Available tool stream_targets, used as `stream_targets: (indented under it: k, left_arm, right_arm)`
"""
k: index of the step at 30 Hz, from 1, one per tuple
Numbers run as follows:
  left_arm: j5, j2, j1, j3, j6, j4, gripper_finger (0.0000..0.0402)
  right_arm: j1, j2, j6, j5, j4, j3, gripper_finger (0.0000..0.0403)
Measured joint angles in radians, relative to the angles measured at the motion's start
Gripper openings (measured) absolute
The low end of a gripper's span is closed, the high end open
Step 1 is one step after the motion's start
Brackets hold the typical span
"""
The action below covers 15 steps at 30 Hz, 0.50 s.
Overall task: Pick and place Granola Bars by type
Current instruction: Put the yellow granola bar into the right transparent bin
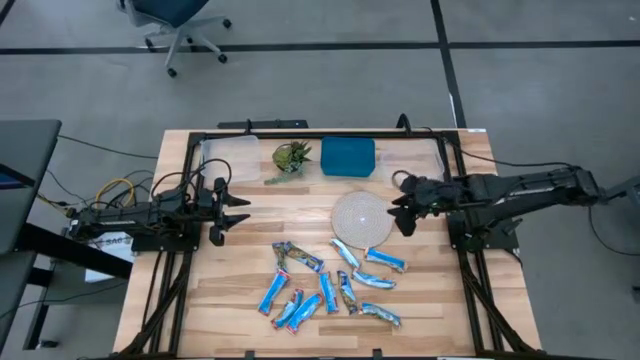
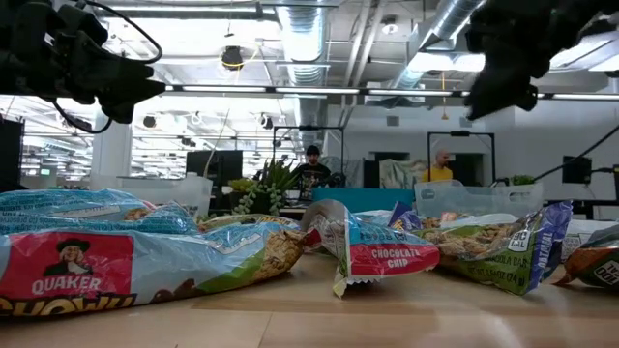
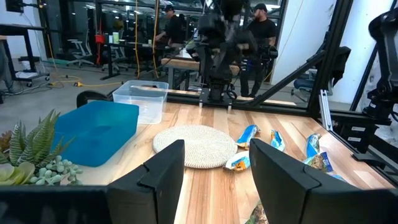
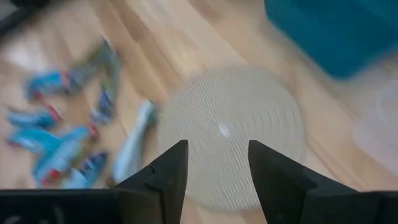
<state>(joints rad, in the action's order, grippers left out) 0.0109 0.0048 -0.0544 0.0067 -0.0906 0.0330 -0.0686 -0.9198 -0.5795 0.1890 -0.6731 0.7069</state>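
Several granola bars (image 1: 330,285) lie scattered flat on the wooden table's near middle. Their foil wrappers are blue with red ends, pale blue, or blue with brown; they fill the foreground in the low view (image 2: 377,256). My right gripper (image 1: 404,206) hangs open above the right edge of a round pale woven disc (image 1: 360,218), tipped downward, with nothing between its fingers (image 4: 216,158). The bars (image 4: 62,143) show left of the disc (image 4: 233,130) in its wrist view. My left gripper (image 1: 240,212) waits open and level at the table's left side (image 3: 217,155).
Along the far edge stand a clear plastic tub (image 1: 228,158), a green leafy plant (image 1: 291,158) and a blue box (image 1: 348,157). A black frame (image 1: 300,135) borders the table. People stand in the room beyond (image 2: 311,169).
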Motion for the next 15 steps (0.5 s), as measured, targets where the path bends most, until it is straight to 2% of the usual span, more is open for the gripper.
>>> stream_targets:
  k: [2,6,10,15]
  left_arm:
    - [0.000,0.000,0.000,0.000,0.000,0.000,0.0174]
    - [0.000,0.000,0.000,0.000,0.000,0.000,0.0174]
    - [0.000,0.000,0.000,0.000,0.000,0.000,0.0174]
    - [0.000,0.000,0.000,0.000,0.000,0.000,0.0174]
  right_arm:
    - [-0.004,-0.058,0.006,-0.005,-0.085,0.022,0.0154]
    - [-0.040,-0.169,0.026,-0.026,-0.129,0.068,0.0155]
    - [-0.089,-0.277,0.029,-0.110,-0.110,0.108,0.0163]
    - [-0.153,-0.389,-0.001,-0.116,-0.100,0.144,0.0183]
